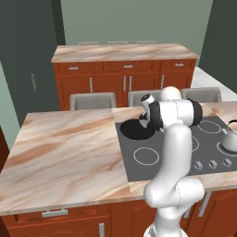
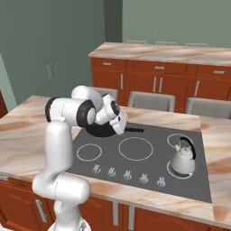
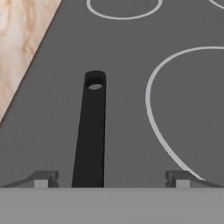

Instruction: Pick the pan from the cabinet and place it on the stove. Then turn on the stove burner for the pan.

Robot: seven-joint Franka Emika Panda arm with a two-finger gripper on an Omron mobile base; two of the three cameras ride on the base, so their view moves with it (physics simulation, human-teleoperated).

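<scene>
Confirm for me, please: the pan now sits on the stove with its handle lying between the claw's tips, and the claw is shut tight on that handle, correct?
Not quite. The pan does sit on the stove, and its handle lies between the tips, but the claw is open: in the hand view both tips stand well apart from the handle, touching nothing.

We see the flat round black frying pan (image 1: 135, 129) resting on the dark grey glass cooktop (image 1: 152, 164), partly behind our white arm (image 1: 173, 139), the silver kettle (image 1: 230, 137) well apart.
</scene>
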